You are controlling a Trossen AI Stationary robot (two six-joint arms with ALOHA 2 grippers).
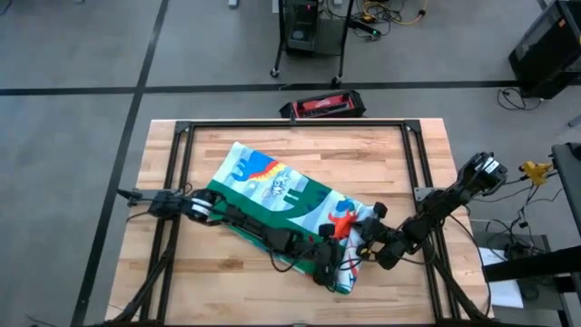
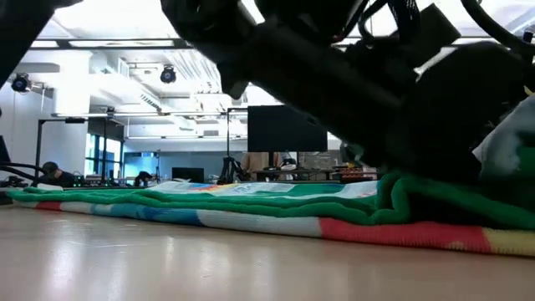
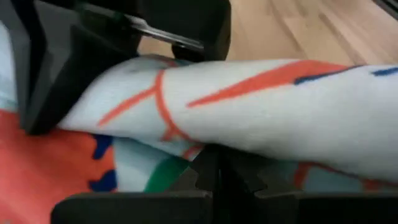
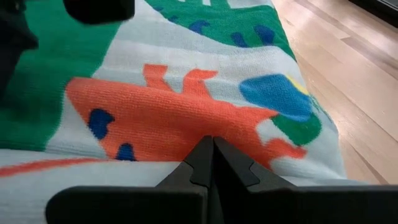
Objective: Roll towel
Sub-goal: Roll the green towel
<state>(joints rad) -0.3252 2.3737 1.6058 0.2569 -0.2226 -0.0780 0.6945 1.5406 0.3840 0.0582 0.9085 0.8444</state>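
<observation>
step: first turn of roll being formed | left gripper (image 1: 329,270) closed on towel (image 1: 272,191) fold | right gripper (image 1: 370,247) just beside it, fingers together on the same end | towel stretched ahead across bench (image 1: 163,282) | both ends should be turned together, roll kept tight.

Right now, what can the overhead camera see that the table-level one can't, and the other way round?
Only the high view shows the whole table, both arms, and the left gripper meeting the right gripper at the towel's near end. Only the low view shows the room behind, with a dark monitor and ceiling lights. Both show the towel lying on the wood, green layer folded over the print.
</observation>
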